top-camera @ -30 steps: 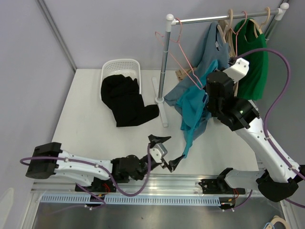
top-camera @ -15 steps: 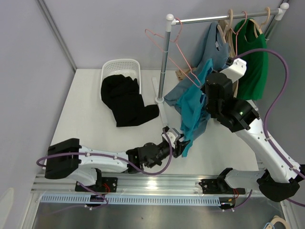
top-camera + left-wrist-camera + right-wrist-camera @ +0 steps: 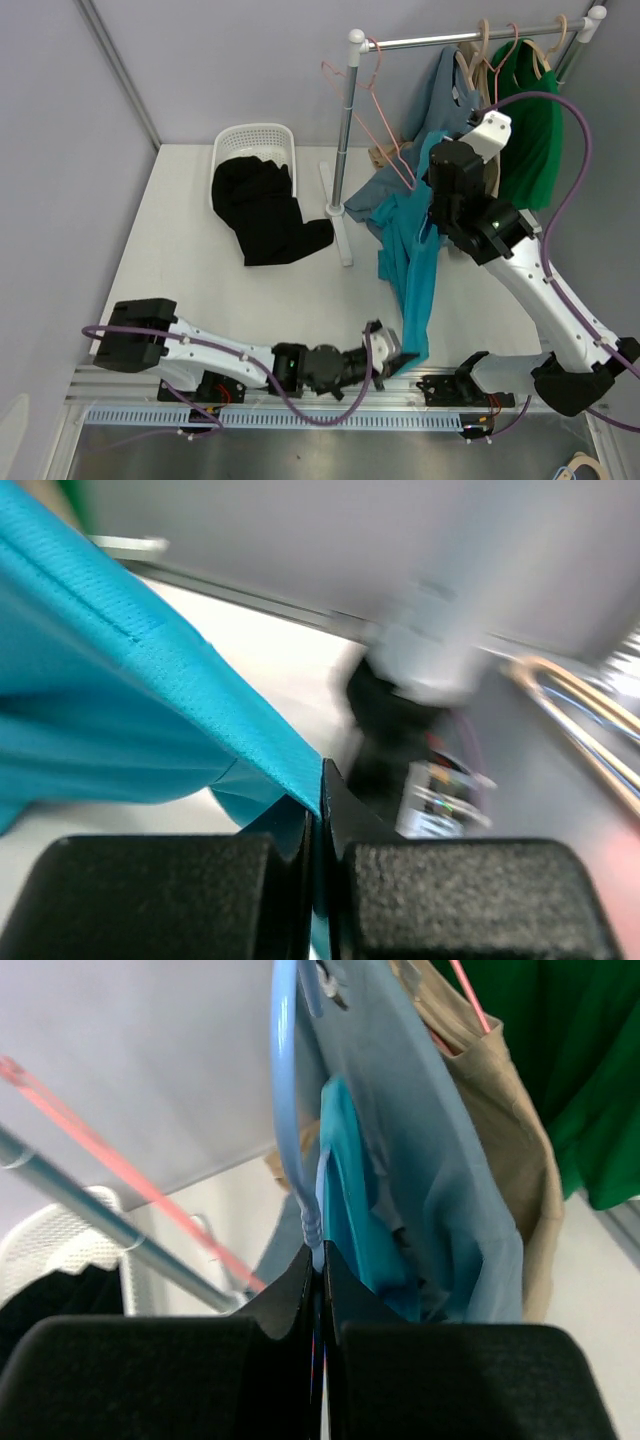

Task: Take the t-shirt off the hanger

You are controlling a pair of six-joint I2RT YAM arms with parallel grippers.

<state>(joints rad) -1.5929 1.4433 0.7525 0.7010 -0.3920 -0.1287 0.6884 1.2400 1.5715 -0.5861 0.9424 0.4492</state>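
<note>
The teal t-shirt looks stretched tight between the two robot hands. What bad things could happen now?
The left gripper pinches only the hem edge of the teal fabric t-shirt, so it may slip free. The right gripper clamps the light blue plastic hanger with shirt bunched on it; the collar might snag or stretch. Thin pink wire hangers hang close and could get hooked.
</note>
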